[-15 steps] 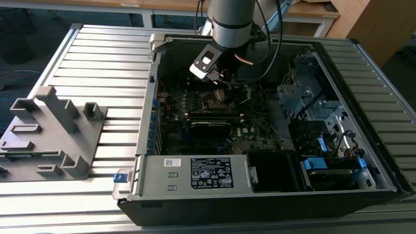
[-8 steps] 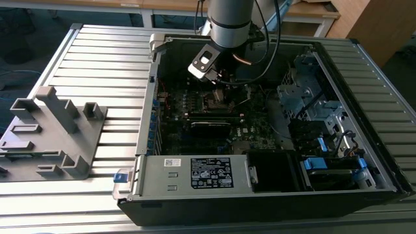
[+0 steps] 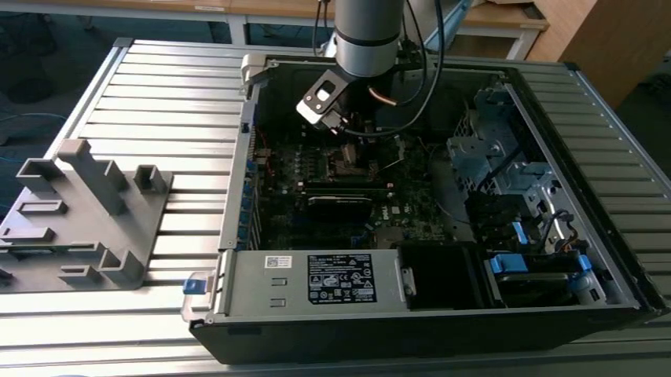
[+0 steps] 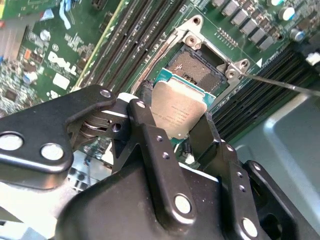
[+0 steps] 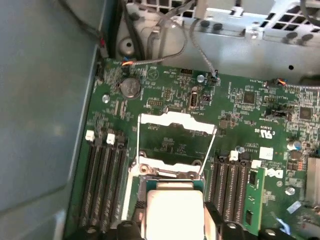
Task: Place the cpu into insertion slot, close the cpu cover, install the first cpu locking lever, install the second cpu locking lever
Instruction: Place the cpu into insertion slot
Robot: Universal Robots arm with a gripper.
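Observation:
My gripper is shut on the cpu, a flat silver-grey square with a green edge, clamped between two black fingers. It hangs tilted just above the insertion slot, whose dark recessed centre lies bare. In the first wrist view the cpu covers most of the slot's rim. The cpu cover, a thin silver frame, stands swung open behind the slot, with thin lever wires raised beside it. In the exterior view my gripper is inside the computer case, over the slot.
Long black memory slots flank the socket on both sides, with a green card in one. The case walls, a drive cage and a power supply surround the motherboard. A grey fixture sits on the table.

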